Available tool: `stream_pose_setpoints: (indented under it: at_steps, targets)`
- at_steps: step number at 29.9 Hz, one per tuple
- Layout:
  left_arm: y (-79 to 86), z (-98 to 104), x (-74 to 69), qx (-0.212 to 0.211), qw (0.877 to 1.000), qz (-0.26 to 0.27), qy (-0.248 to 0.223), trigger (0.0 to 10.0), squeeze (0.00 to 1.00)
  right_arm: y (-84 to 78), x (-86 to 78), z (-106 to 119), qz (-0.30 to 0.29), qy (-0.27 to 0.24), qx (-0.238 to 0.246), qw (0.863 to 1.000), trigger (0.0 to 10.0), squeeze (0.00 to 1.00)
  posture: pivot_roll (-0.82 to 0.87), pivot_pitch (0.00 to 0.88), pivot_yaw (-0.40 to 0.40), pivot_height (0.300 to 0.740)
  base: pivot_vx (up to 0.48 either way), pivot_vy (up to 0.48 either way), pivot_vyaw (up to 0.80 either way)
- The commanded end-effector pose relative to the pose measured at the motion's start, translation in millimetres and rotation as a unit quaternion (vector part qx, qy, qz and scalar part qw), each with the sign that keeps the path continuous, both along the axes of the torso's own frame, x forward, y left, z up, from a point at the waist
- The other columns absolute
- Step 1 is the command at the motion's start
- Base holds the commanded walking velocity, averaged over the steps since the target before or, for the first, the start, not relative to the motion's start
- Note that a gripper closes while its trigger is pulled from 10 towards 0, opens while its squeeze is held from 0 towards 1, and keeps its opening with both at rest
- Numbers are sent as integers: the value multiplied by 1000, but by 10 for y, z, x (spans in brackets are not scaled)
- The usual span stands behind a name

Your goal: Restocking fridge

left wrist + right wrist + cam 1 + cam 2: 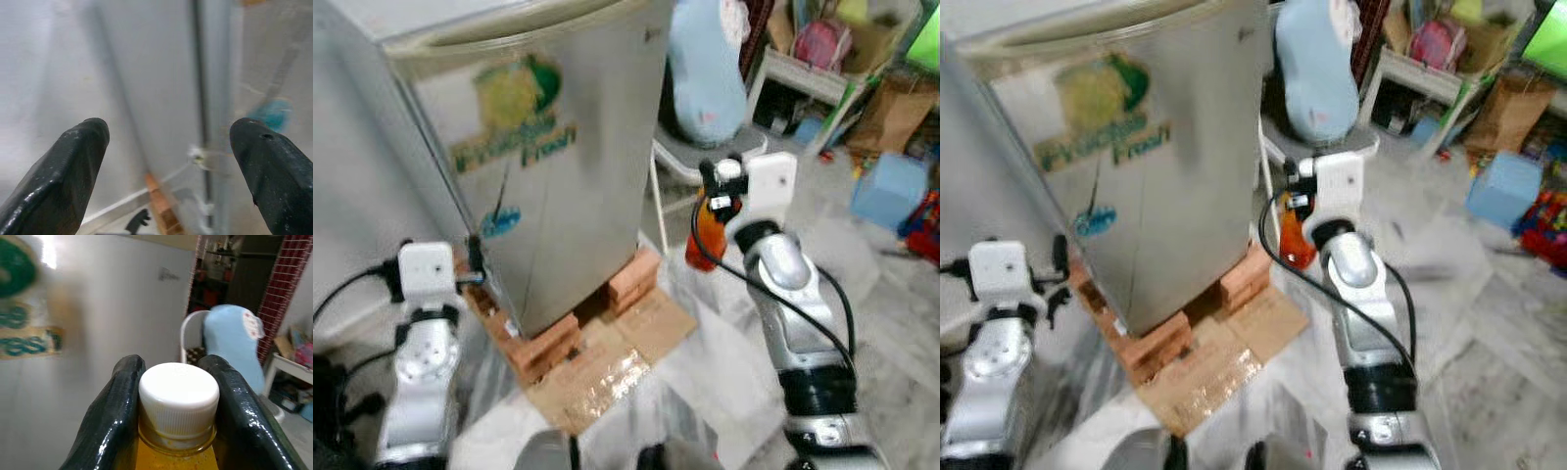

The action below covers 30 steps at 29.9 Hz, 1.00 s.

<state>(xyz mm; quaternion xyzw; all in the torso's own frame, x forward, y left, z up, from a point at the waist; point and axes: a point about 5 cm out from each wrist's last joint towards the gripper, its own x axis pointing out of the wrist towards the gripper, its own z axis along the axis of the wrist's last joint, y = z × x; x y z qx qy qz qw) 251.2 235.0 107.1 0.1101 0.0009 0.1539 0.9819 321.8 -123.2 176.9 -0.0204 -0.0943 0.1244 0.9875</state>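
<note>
A small silver fridge (538,166) with a green and yellow sticker stands shut on bricks (548,343) and cardboard. My right gripper (178,401) is shut on an orange juice bottle (707,235) with a white cap (178,396), held in the air to the right of the fridge. My left gripper (171,161) is open, its fingertips (73,156) close to the fridge's left edge and door seam (200,98), at the lower left corner (475,259).
A white chair (680,157) with a light blue cushion (705,69) stands behind the fridge's right side. Shelves, a paper bag (891,113), a blue box (891,186) and toys clutter the far right. Marble tile covers the floor (705,372).
</note>
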Motion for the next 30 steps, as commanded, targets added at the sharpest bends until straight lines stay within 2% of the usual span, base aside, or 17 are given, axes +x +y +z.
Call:
stream_pose_setpoints:
  at_steps: [1, 17, 30]
  targets:
    - [-41, 4, 6, -4, 1000, -4, -5, 10000, 0, -53, 3, 77, -6, -17, -4, 1000, 10000, 0, 63, 92, -57, 740, 285, 0, 0]
    - [-69, -4, 31, -10, 1000, 0, -9, 10000, 0, -48, 1, 85, 0, -20, -9, 1000, 10000, 0, 57, 83, -60, 740, 348, 0, 0]
    - [14, -17, 3, -1, 999, 45, -8, 10000, 0, -62, -12, 59, 2, -14, -12, 1000, 10000, 0, 55, 90, -64, 740, 0, 0, 0]
